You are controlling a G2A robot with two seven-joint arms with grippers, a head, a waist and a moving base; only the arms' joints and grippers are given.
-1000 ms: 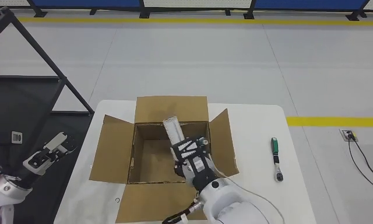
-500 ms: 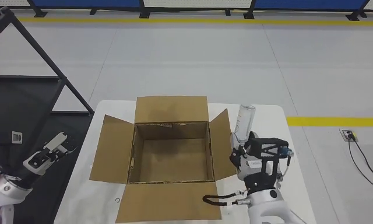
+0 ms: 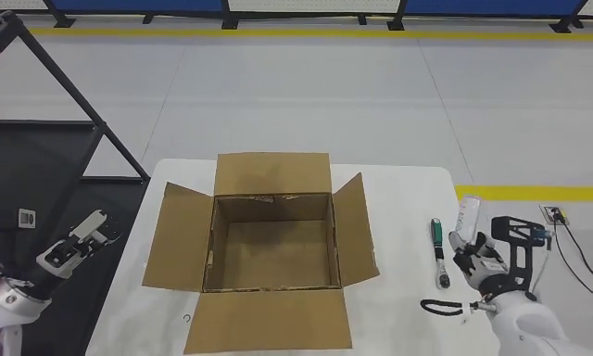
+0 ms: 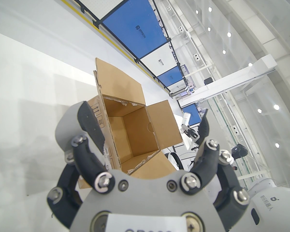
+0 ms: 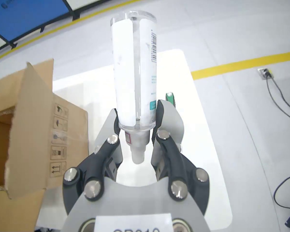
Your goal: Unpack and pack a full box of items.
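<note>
An open cardboard box [image 3: 269, 254] stands mid-table with all flaps folded out; its bare floor shows. My right gripper [image 5: 136, 119] is shut on a clear bottle [image 5: 135, 73] with a white label, gripping near its neck. In the top view the bottle [image 3: 468, 217] and right gripper [image 3: 474, 247] hang over the table's right edge, beyond the box. My left gripper [image 4: 145, 121] is open with nothing in it, off the table's left side [image 3: 93, 228], facing the box [image 4: 135, 126].
A green-handled ratchet tool [image 3: 438, 252] lies on the white table [image 3: 398, 291] between the box's right flap and the right gripper; it also shows behind the bottle [image 5: 170, 97]. A black frame [image 3: 56, 87] stands at the far left.
The right arm has carried the bottle from above the box's inside, over the right flap, out to the table's right edge. The left arm has not moved.
</note>
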